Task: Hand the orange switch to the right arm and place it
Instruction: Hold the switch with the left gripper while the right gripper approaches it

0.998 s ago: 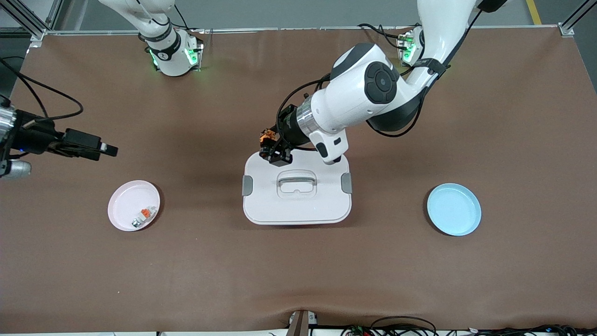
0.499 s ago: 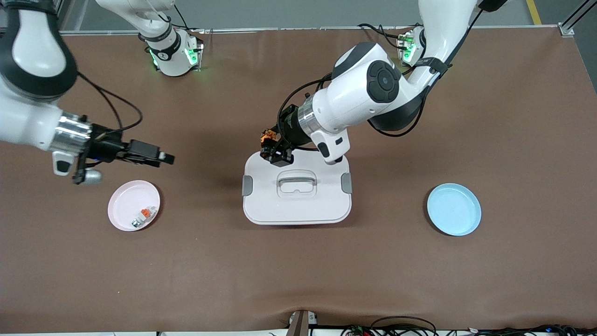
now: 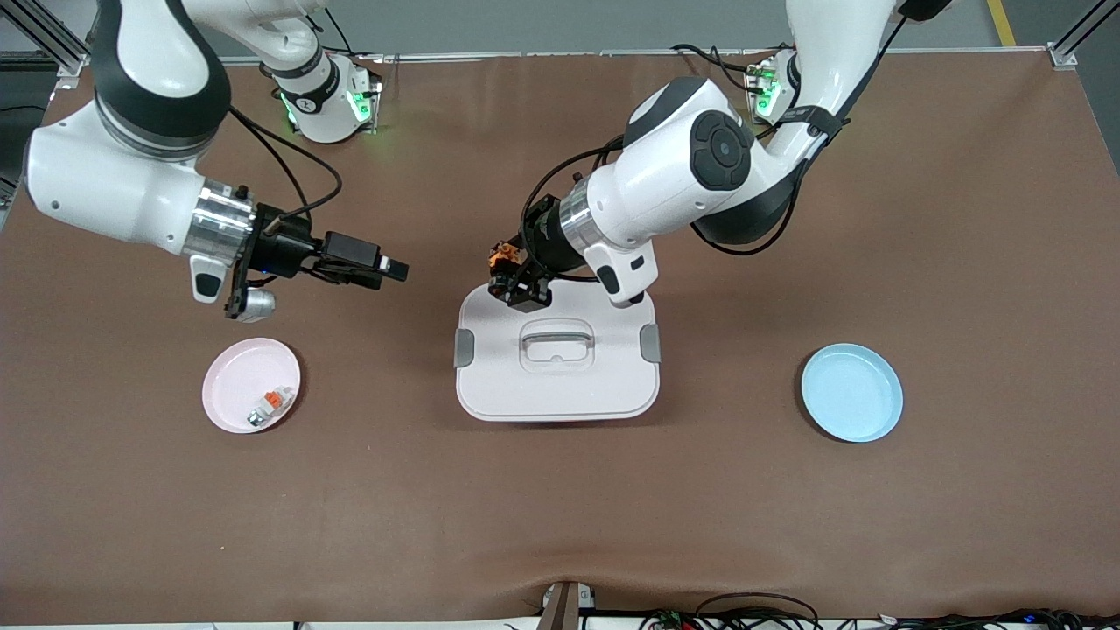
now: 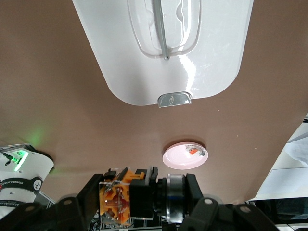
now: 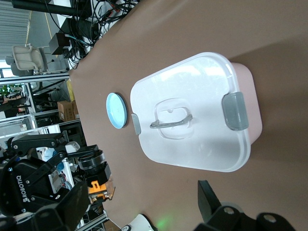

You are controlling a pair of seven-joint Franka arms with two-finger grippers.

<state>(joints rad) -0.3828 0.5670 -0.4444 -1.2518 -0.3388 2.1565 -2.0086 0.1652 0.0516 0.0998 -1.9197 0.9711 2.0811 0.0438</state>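
My left gripper (image 3: 518, 284) is shut on the orange switch (image 3: 502, 257), a black stubby body with an orange end, and holds it over the edge of the white lidded box (image 3: 560, 394) that faces the robots' bases. The left wrist view shows the switch (image 4: 126, 196) clamped between the black fingers. My right gripper (image 3: 391, 269) is open and empty over bare table, between the pink plate and the box, pointing at the left gripper. In the right wrist view the switch (image 5: 99, 186) shows ahead of the spread right gripper (image 5: 142, 208).
A pink plate (image 3: 236, 372) toward the right arm's end holds a small white-and-grey piece with an orange tab (image 3: 267, 405). A light blue plate (image 3: 851, 391) lies toward the left arm's end. The box has a handle and grey side clips.
My right arm has swung in from the right arm's end of the table toward the middle, closing on the left gripper. The left arm and the switch have barely moved.
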